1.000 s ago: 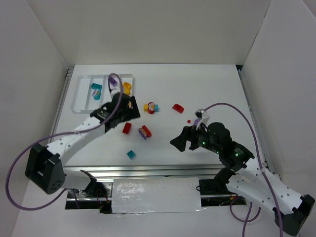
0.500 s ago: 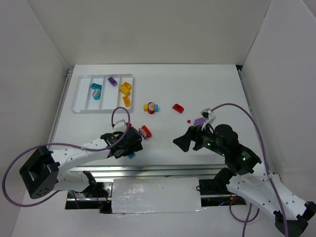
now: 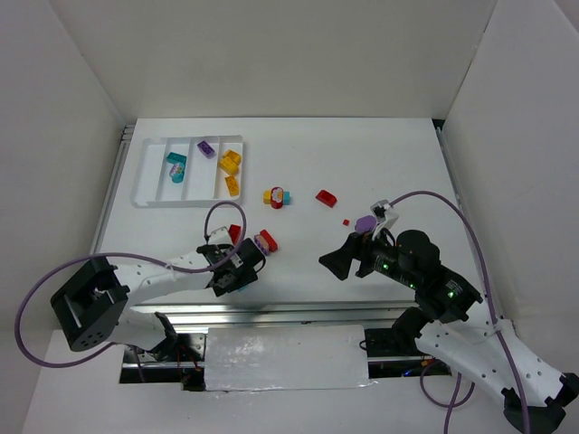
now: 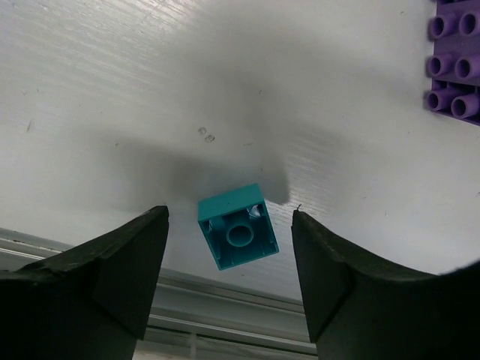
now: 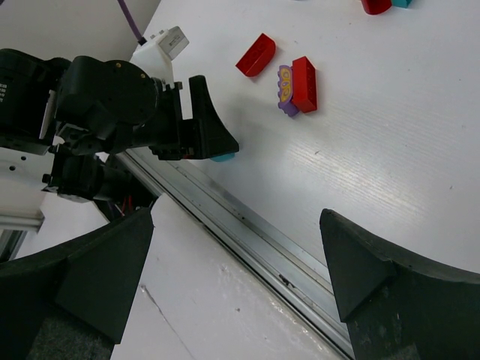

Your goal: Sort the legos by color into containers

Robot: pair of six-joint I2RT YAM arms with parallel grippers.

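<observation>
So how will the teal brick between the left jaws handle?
The teal brick looks like hard hollow plastic: probably stiff and light. It sits skewed between the jaws, so it may twist as they close. Boxy, unlikely to roll.

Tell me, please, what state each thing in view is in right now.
teal brick, flat on the table, untouched.
left gripper, open, straddling the teal brick.
right gripper, open, empty, above the table.
tray, holds a teal lego, a purple lego and yellow legos, in separate compartments.
red brick, loose on the table, unsorted.
</observation>
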